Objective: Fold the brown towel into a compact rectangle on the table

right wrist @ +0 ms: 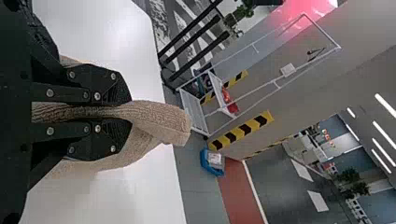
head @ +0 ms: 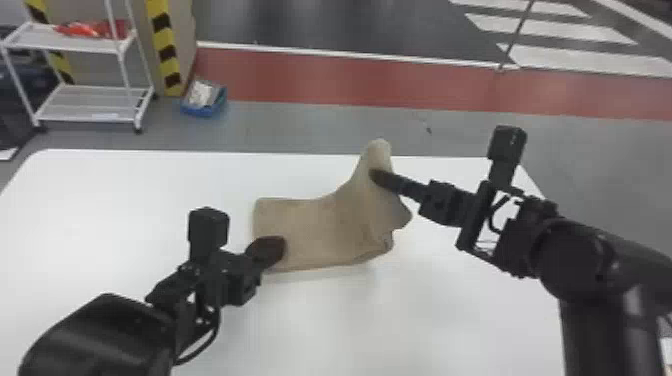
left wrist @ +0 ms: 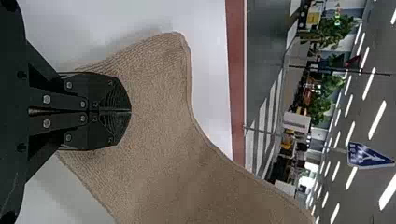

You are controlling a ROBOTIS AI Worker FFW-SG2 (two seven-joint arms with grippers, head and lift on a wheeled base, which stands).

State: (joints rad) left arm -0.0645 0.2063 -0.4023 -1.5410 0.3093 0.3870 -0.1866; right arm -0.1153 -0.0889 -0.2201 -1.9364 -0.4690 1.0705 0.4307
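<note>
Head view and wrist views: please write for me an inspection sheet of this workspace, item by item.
Surface: white table, with the towel on it.
Job's things: brown towel, left part lying on the table, right part raised; not yet a compact rectangle.
Clutter: blue bin with things inside, on the floor beyond the table.
Left gripper: fingers together, over the towel.
Right gripper: fingers closed on the towel.
Cables: black cable looping beneath the left arm.
Surroundings: white shelf rack, red floor strip.

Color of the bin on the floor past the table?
Blue bin, with pale contents; shows best in the head view.
</note>
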